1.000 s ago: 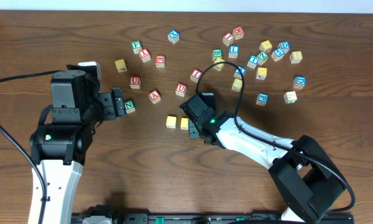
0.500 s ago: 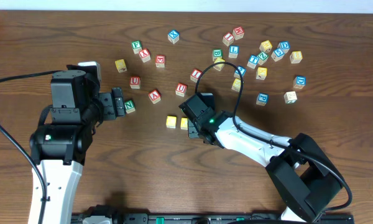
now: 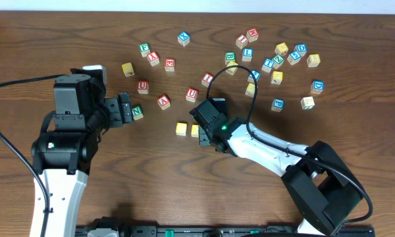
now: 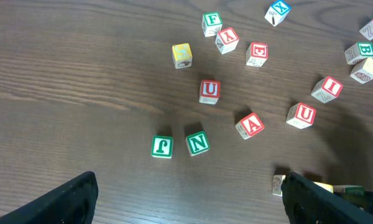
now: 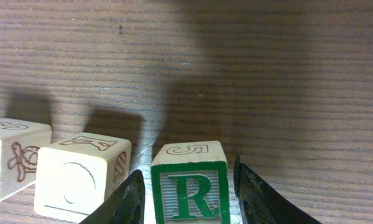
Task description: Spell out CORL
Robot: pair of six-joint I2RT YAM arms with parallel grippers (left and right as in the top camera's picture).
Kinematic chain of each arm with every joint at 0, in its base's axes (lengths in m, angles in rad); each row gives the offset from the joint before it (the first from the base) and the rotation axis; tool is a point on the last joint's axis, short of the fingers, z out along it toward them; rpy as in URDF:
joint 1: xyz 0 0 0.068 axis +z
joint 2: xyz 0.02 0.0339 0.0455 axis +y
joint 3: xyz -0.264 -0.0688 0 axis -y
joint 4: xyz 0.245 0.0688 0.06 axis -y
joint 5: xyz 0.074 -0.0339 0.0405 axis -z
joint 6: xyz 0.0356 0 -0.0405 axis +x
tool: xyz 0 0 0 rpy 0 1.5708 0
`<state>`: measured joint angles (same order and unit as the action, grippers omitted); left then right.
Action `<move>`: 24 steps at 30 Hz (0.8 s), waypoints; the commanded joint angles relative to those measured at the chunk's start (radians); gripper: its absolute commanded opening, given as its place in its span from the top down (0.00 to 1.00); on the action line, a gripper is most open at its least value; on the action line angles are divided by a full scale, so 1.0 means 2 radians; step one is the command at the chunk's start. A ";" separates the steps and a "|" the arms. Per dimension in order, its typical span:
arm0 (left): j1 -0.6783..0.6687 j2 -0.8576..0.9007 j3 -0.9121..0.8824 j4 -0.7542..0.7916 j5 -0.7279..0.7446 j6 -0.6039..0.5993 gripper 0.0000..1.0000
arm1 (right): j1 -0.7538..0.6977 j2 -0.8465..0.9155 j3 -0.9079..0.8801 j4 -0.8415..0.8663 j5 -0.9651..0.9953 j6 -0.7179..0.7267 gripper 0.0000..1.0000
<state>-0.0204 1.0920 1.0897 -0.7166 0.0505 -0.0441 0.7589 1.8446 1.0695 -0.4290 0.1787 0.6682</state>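
The green R cube point(image 5: 189, 190) stands on the table between the fingers of my right gripper point(image 5: 188, 182), with a thin gap on each side, so the gripper is open around it. Just left of it two yellow-faced cubes point(image 5: 81, 180) point(image 5: 12, 158) stand in a row. From overhead the same two yellow cubes point(image 3: 181, 129) point(image 3: 195, 130) show beside the right gripper point(image 3: 207, 136), which hides the R cube. The blue L cube point(image 3: 248, 54) lies in the far cluster. My left gripper point(image 3: 125, 108) point(image 4: 186, 199) hovers open and holds nothing.
Red-lettered cubes U point(image 4: 209, 91), A point(image 4: 250, 125) and U point(image 4: 301, 114) lie ahead of the left gripper, with green cubes J point(image 4: 162, 147) and N point(image 4: 198, 143) nearer. Several more cubes are scattered at the back right point(image 3: 276, 78).
The right gripper's jaws have spread apart from the R cube, which stays on the table. Neither arm has shifted, and the left gripper is unchanged.
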 commanded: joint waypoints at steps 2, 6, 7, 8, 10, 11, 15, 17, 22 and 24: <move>0.002 -0.001 0.008 -0.001 0.001 0.007 0.07 | 0.010 0.004 0.023 -0.013 0.005 -0.006 0.59; 0.002 -0.001 0.008 -0.001 0.001 0.007 0.07 | 0.010 0.004 0.036 -0.027 0.005 -0.010 0.59; 0.002 -0.001 0.008 -0.001 0.001 0.007 0.08 | 0.010 0.004 0.042 -0.036 0.007 -0.010 0.59; 0.002 -0.001 0.008 -0.001 0.001 0.007 0.07 | 0.010 0.004 0.047 -0.044 0.010 -0.010 0.59; 0.002 -0.001 0.008 -0.001 0.001 0.007 0.07 | 0.010 0.004 0.058 -0.062 0.014 -0.010 0.60; 0.002 -0.001 0.008 -0.001 0.001 0.007 0.07 | 0.010 0.004 0.066 -0.073 0.017 -0.010 0.59; 0.002 -0.001 0.008 -0.001 0.001 0.007 0.08 | 0.010 0.004 0.096 -0.112 0.024 -0.010 0.56; 0.002 -0.001 0.008 -0.001 0.001 0.007 0.07 | 0.010 0.004 0.126 -0.145 0.038 -0.015 0.55; 0.002 -0.001 0.008 -0.001 0.001 0.007 0.07 | 0.006 0.004 0.200 -0.202 0.081 -0.046 0.47; 0.002 -0.001 0.008 -0.001 0.001 0.007 0.07 | -0.001 0.004 0.229 -0.218 0.087 -0.066 0.42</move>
<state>-0.0204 1.0920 1.0897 -0.7177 0.0505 -0.0437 0.7582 1.8473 1.4349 -0.8356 0.2756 0.6098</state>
